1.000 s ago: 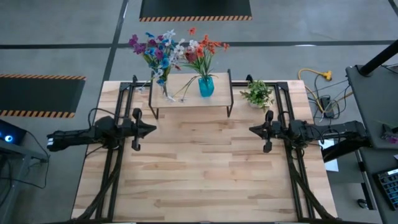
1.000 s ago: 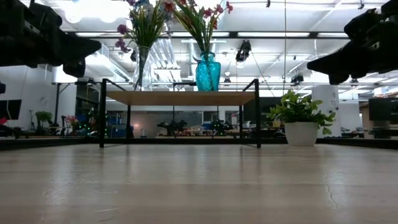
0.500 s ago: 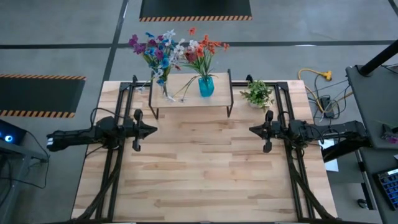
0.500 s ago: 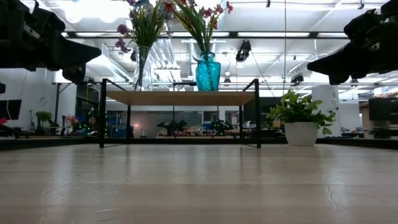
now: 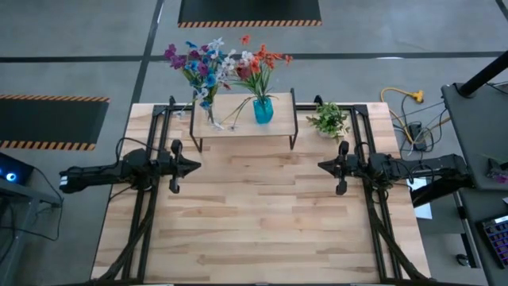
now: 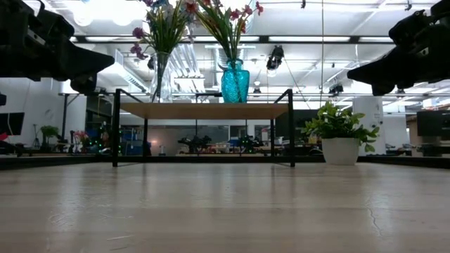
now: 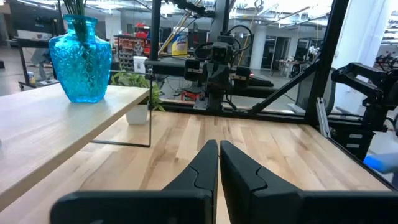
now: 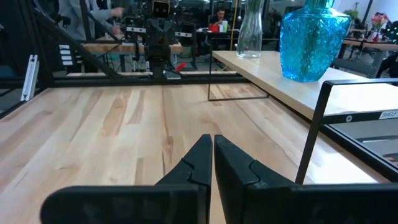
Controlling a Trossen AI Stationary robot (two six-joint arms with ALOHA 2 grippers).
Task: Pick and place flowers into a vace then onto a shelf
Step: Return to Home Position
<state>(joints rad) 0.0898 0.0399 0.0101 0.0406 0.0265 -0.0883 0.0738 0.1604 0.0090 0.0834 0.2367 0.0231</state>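
The flowers stand in two vases on the shelf (image 5: 244, 121) at the table's far edge. Blue, white and purple flowers (image 5: 198, 63) have their stems in a clear glass vase (image 6: 160, 77). Orange-red flowers (image 5: 258, 65) have theirs in a blue glass vase (image 5: 263, 110). Both vases rest on their bases on the shelf's wood top (image 6: 204, 110). My left gripper (image 5: 194, 165) hovers shut at the table's left, pointing level toward the middle. Opposite it at the right, my right gripper (image 5: 323, 166) hovers shut. Neither holds anything.
A small bushy green plant in a white pot (image 6: 339, 133) stands on the table to the right of the shelf. Black frame rails (image 5: 151, 206) run along the table's left and right sides. Bare wood tabletop (image 5: 254, 214) lies between the arms.
My left gripper has tipped slightly, so its tip sits a little lower in the low view. It has stayed shut and in place. The vases and flowers have kept still.
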